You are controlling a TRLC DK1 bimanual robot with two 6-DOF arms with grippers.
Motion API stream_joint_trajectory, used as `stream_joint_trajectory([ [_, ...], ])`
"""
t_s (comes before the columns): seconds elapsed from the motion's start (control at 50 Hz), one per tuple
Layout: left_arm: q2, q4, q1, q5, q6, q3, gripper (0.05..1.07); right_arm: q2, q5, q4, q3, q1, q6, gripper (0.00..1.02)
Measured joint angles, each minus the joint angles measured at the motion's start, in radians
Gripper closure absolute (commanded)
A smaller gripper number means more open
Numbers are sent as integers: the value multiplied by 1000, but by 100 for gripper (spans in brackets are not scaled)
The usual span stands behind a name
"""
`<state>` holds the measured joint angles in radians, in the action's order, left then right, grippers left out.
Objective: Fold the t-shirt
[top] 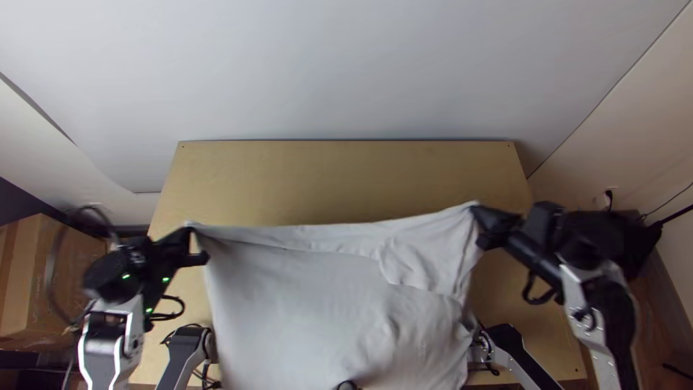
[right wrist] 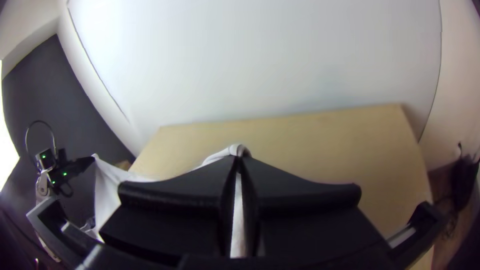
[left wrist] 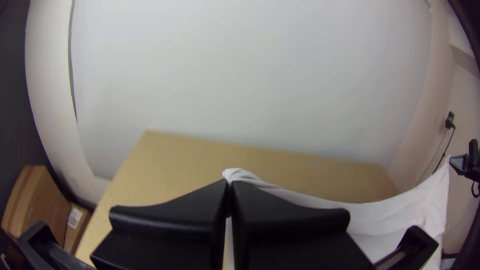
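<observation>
The white t-shirt (top: 310, 296) hangs stretched between both grippers above the table, its top edge sagging slightly and its lower part reaching the near edge of the top view. At its upper left corner is my left gripper (top: 191, 235), and at its upper right corner my right gripper (top: 480, 220). In the left wrist view the left gripper (left wrist: 229, 187) is shut on a bunched bit of the t-shirt (left wrist: 320, 200). The right wrist view has the right gripper (right wrist: 239, 162) shut on the other corner of the t-shirt (right wrist: 107, 185). A flap lies folded over on the cloth's right part.
The wooden table (top: 339, 180) lies beneath, bounded by a pale wall (top: 346, 72) at its far side. Cardboard boxes (top: 54, 282) stand on the left. Two further arm-like links (top: 186, 354) rest at the near edge beside the cloth.
</observation>
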<state>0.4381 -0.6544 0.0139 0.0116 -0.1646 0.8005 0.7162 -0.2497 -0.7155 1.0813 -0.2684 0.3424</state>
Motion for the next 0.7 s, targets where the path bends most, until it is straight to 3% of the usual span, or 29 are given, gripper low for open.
stream_joint_trajectory([
  [0.34,247,311,-7,50,0,-149,105,176,-25,138,-115,0,20,100],
  [0.52,503,472,22,88,4,-134,105,395,-40,207,-76,36,-1,100],
  [0.7,761,539,50,113,4,-32,105,646,-58,229,42,95,-7,100],
])
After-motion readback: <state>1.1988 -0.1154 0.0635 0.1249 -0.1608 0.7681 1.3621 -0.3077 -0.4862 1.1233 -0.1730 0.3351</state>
